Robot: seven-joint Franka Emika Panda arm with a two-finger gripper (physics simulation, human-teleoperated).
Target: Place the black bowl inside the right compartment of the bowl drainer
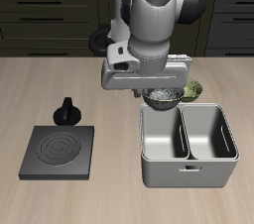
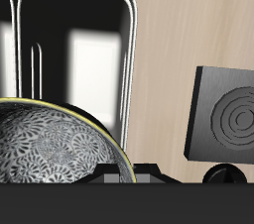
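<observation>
The black bowl (image 1: 162,96) has a dark outside and a grey-white speckled inside (image 2: 45,149). It hangs just above the back rim of the bowl drainer (image 1: 189,154), and my gripper (image 1: 164,89) is shut on its rim. The drainer is a grey metal tub with a central divider and two deep compartments, both bare inside in the wrist view (image 2: 79,50). The bowl is over the back edge of the compartment nearer the stove plate. My arm hides part of the bowl in the exterior view.
An olive-green bowl (image 1: 194,89) sits on the table just behind the drainer, beside the held bowl. A flat black square stove plate (image 1: 58,152) (image 2: 226,117) lies nearer the front, with a small black knob (image 1: 67,112) behind it.
</observation>
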